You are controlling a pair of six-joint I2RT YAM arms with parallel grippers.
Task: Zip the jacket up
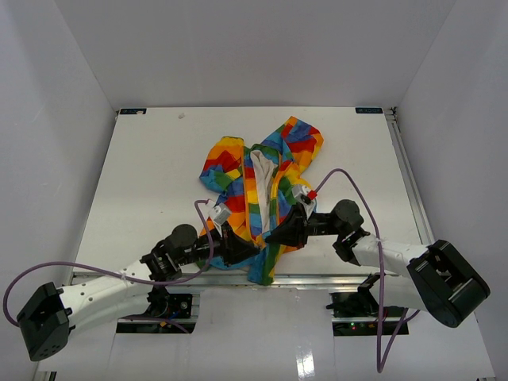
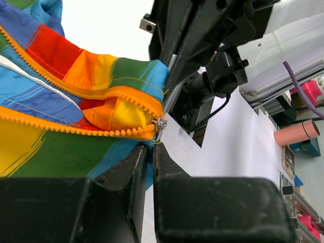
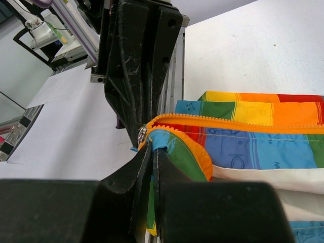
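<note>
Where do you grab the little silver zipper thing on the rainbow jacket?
Probably pinch the small silver slider at the hem end of the yellow zipper on the jacket, coming from the near edge of the table. It pokes out past the fabric there, and the teeth run away toward the hood.

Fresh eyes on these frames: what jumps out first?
The rainbow patchwork jacket lies in the middle of the white table, its front open and its white lining showing. Both arms converge on its near hem. There the left end effector and the right end effector each pinch fabric at the bottom end of the yellow zipper, almost nose to nose.
</note>
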